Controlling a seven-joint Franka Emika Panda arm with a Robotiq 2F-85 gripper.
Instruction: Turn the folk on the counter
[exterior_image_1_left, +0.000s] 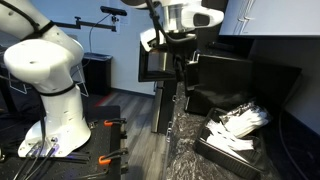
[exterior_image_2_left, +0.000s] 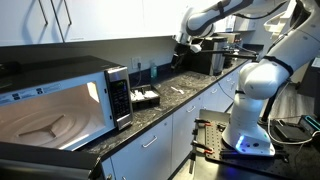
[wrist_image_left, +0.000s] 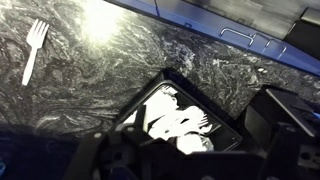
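Note:
A white plastic fork (wrist_image_left: 35, 46) lies flat on the black marbled counter (wrist_image_left: 110, 75) at the top left of the wrist view, tines toward the top. In an exterior view it is a thin pale streak (exterior_image_2_left: 175, 90) on the counter (exterior_image_2_left: 175, 112). My gripper (exterior_image_2_left: 186, 46) hangs high above the counter in both exterior views (exterior_image_1_left: 178, 52), well away from the fork. In the wrist view its dark fingers (wrist_image_left: 190, 168) fill the bottom edge, spread apart with nothing between them.
A black rectangular tray (wrist_image_left: 232, 128) of white plastic cutlery sits on the counter below the gripper and shows in both exterior views (exterior_image_1_left: 222, 152) (exterior_image_2_left: 146, 98). Black box-like appliances (exterior_image_1_left: 225, 80) stand behind it. A microwave (exterior_image_2_left: 60, 105) stands at the counter's other end. The robot base (exterior_image_1_left: 50, 90) stands beside the counter (exterior_image_1_left: 185, 150).

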